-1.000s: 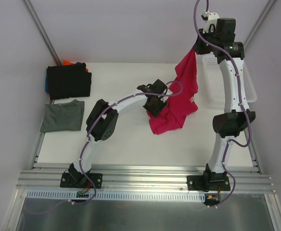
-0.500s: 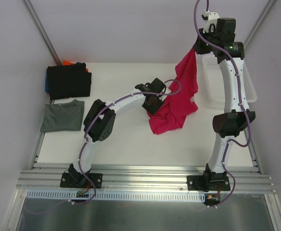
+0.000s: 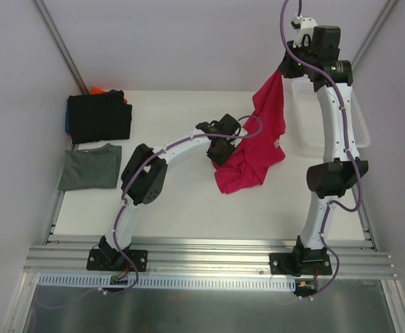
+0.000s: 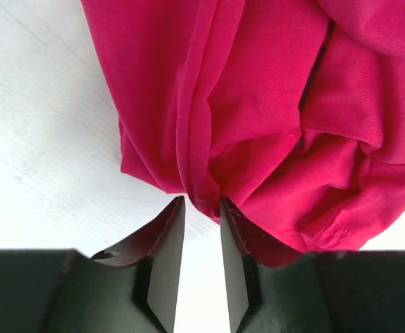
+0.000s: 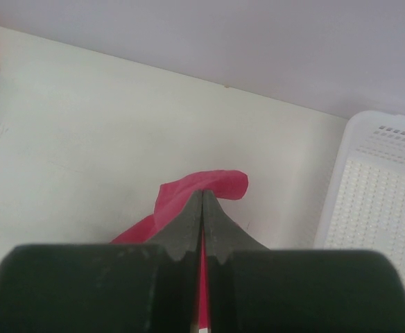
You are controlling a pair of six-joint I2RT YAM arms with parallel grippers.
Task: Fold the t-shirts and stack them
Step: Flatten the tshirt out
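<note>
Count: one crimson t-shirt, four folded t-shirts.

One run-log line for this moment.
right end effector: shut on pink t-shirt, held up | left end effector: narrowly open at its lower fold

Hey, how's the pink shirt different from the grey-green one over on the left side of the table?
The pink shirt hangs crumpled from the right gripper, its lower part bunched on the table; the grey-green shirt lies flat, untouched. The pink shirt is unfolded, the grey-green shirt neatly folded into a rectangle. Both are soft cloth tees.
</note>
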